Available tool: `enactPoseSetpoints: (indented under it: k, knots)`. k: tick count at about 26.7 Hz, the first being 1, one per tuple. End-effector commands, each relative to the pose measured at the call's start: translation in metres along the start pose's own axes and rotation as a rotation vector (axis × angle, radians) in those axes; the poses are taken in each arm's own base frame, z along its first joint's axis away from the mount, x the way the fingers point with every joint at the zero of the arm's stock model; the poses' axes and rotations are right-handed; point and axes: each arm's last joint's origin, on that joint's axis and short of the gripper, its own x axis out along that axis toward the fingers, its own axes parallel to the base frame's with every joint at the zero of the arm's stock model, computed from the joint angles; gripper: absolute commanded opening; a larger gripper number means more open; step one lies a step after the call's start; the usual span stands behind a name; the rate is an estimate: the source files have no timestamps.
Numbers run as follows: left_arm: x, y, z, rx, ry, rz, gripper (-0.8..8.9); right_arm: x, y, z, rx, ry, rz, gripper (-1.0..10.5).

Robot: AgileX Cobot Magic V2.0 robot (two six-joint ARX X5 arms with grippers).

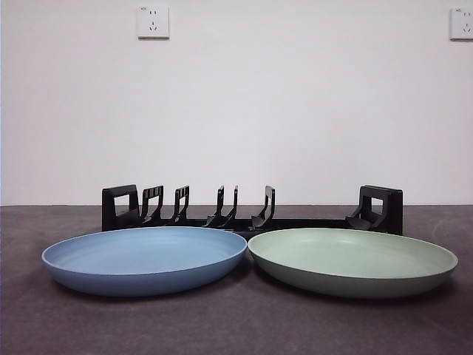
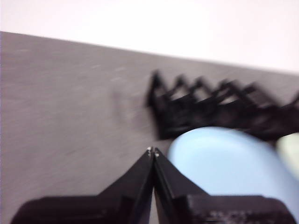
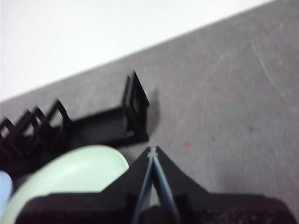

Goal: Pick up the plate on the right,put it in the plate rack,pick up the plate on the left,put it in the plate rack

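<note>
- In the front view I see 2 plates lying flat on the dark grey table [image 1: 236,325]: the blue plate [image 1: 144,259] on the left side and the green plate [image 1: 352,260] on the right side.
- The rims of the 2 plates come very close near the middle of the table; I cannot tell if they really touch each other.
- The plate rack [image 1: 251,211] stands just behind both plates, long and low, black, with several upright dividers and 1 blocky loop at each end.
- No plate stands in the slots of the rack.
- My left gripper [image 2: 153,151] is clenched: its 2 black jaws meet at the tips and hold nothing.
- In the left wrist view the blue plate [image 2: 224,161] lies just beside my left jaws, the rack [image 2: 219,109] is behind it, and a small edge of the green plate [image 2: 290,151] shows at the side. This picture is blurred.
- My right gripper [image 3: 153,153] is also clenched, tips together, with nothing between them.
- In the right wrist view the green plate [image 3: 74,175] lies near my right jaws, and the end loop of the rack [image 3: 135,109] stands just behind the plate.
- Neither of my grippers touches a plate or the rack.
- On the white wall [image 1: 236,111] behind the table there are 2 sockets, 1 at the upper left [image 1: 153,21] and 1 at the upper right corner [image 1: 461,24].
</note>
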Motion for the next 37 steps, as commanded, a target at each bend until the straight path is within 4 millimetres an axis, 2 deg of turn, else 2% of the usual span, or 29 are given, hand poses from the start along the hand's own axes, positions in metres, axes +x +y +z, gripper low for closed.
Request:
enactPoseSetpoints:
  k: [1,6,10,16,21,26,28,30,32,33,34,35,36,37]
  knots:
    - [0.001,-0.002,0.0,-0.063,-0.024,-0.072,-0.03,-0.004,0.005,0.015,0.01,-0.043,0.011,-0.1]
    - [-0.001,-0.004,0.01,-0.099,-0.071,-0.093,-0.07,-0.006,0.013,0.039,0.018,-0.044,0.014,-0.1]
    - [-0.005,-0.008,0.023,-0.116,-0.051,-0.086,-0.06,-0.001,0.019,0.06,0.017,0.031,-0.005,-0.1]
    - [-0.005,-0.017,0.063,-0.068,-0.02,-0.073,-0.06,0.024,0.033,0.095,-0.003,0.236,0.041,-0.1]
    - [0.009,-0.023,0.104,0.022,0.034,-0.06,-0.06,0.054,0.044,0.116,-0.016,0.408,0.141,-0.1]
    - [0.034,-0.026,0.145,0.085,0.11,-0.063,-0.06,0.085,0.048,0.121,-0.017,0.583,0.16,0.0]
    - [0.048,-0.029,0.16,0.07,0.126,-0.2,-0.05,0.097,0.046,0.114,-0.019,0.654,0.178,0.0]
    - [0.059,-0.031,0.165,-0.007,0.123,-0.337,-0.04,0.105,0.044,0.106,-0.008,0.714,0.161,0.0]
    - [0.066,-0.029,0.161,-0.077,0.158,-0.319,-0.03,0.111,0.042,0.099,-0.003,0.756,0.15,0.1]
    - [0.07,-0.029,0.158,-0.087,0.181,-0.298,0.08,0.113,0.041,0.097,-0.008,0.765,0.149,0.5]
    - [0.073,-0.028,0.155,-0.094,0.201,-0.265,0.97,0.115,0.04,0.096,-0.013,0.773,0.149,1.3]
    - [0.076,-0.028,0.153,-0.101,0.209,-0.245,2.36,0.117,0.04,0.094,-0.013,0.78,0.146,1.9]
    - [0.078,-0.029,0.153,-0.142,0.208,-0.235,3.3,0.118,0.039,0.093,-0.011,0.788,0.144,2.2]
    - [0.08,-0.031,0.155,-0.192,0.196,-0.246,3.45,0.12,0.039,0.091,-0.009,0.799,0.14,2.3]
